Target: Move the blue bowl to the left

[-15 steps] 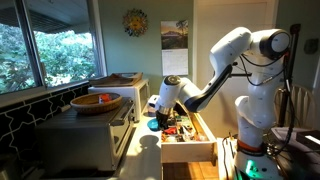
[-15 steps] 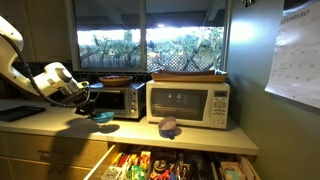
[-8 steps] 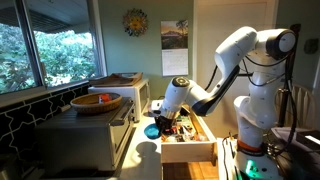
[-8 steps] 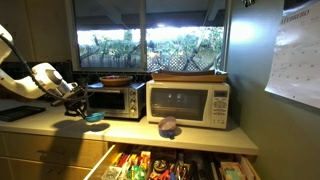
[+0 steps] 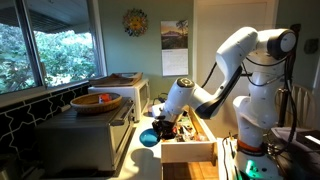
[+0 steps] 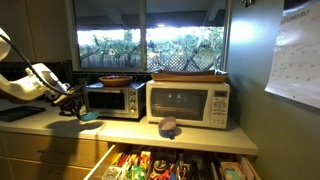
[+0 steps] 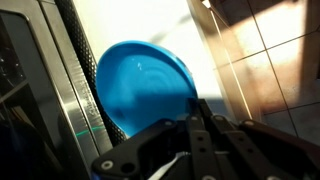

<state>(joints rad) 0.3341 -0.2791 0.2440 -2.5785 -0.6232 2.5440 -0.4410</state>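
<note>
The blue bowl (image 5: 149, 137) is small, round and bright blue. It sits low over the counter in front of the toaster oven in both exterior views (image 6: 90, 117). My gripper (image 5: 160, 127) is shut on its rim, seen from the side in an exterior view (image 6: 76, 108). In the wrist view the blue bowl (image 7: 140, 85) fills the upper middle, tilted beside the toaster oven's metal front. The gripper's fingers (image 7: 200, 115) are closed together at its right edge.
A toaster oven (image 6: 112, 100) carries a tan wooden bowl (image 5: 97, 101) with red contents. A microwave (image 6: 188, 103) stands beside it, with a small purple object (image 6: 170, 126) in front. A drawer (image 6: 170, 165) full of utensils stands open under the counter.
My gripper has carried the blue bowl along the counter, away from the microwave and past the toaster oven's front. The bowl stays gripped.
</note>
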